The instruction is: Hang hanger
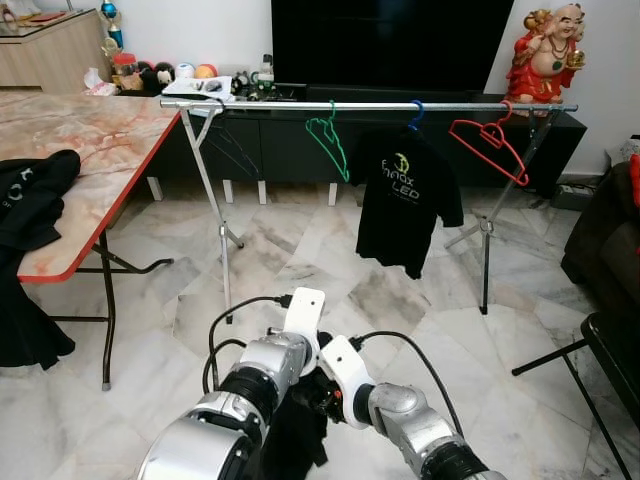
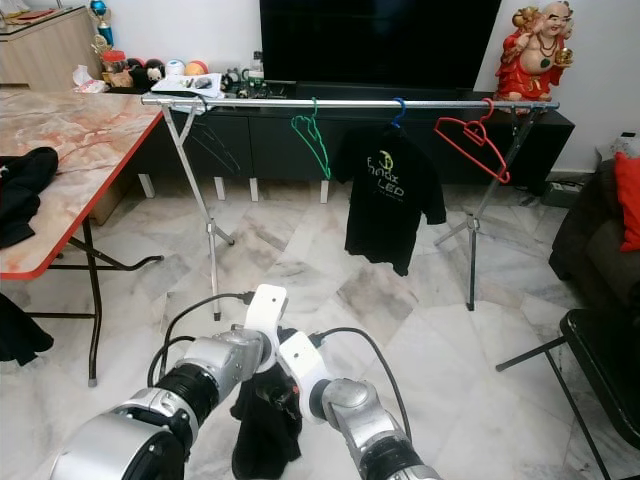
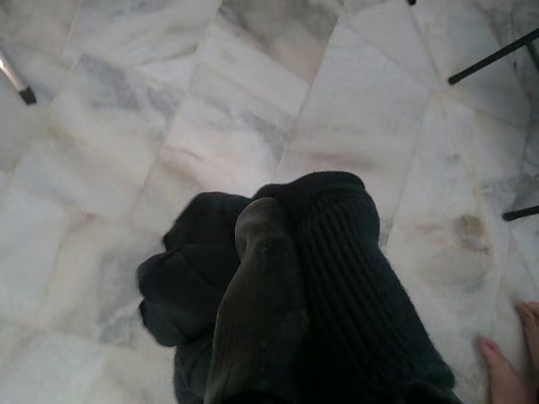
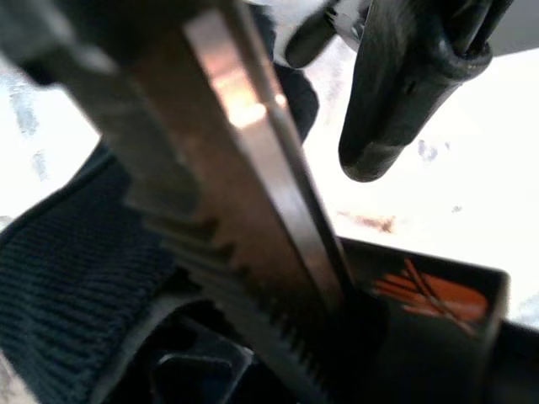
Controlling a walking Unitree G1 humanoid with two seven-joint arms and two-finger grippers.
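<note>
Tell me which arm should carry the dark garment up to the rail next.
Left, probably. The left gripper is wrapped in the dark garment, so it seems to bear the load. The right gripper sits beside it, its hold unclear. The rail lies ahead, with free space between the green hanger and the rail's left end.

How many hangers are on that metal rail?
3 plainly seen: an empty green hanger left of middle, a blue one carrying the black T-shirt, and an empty red hanger towards the right end. A dark one may hang near the left end.
</note>
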